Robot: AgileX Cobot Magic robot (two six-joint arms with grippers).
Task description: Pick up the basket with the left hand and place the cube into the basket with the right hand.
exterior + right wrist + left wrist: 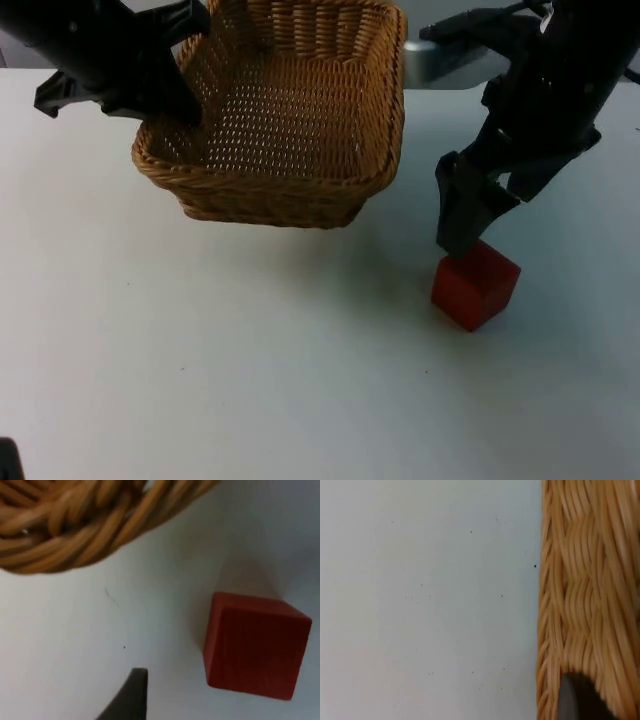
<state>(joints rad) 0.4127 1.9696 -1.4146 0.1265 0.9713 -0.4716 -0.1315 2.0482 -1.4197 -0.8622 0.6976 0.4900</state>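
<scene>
I see the left gripper [185,105] clamped on the left rim of the wicker basket [290,130], holding it tilted above the white table [200,350]. The right gripper [462,235] hangs just over the red cube [476,285], which rests on the table beside the basket. I cannot tell how its fingers stand.

A woven wicker basket wall [590,595] is standing beside the bare white table top [425,600], and a black fingertip [577,700] is pressing against the weave.
</scene>
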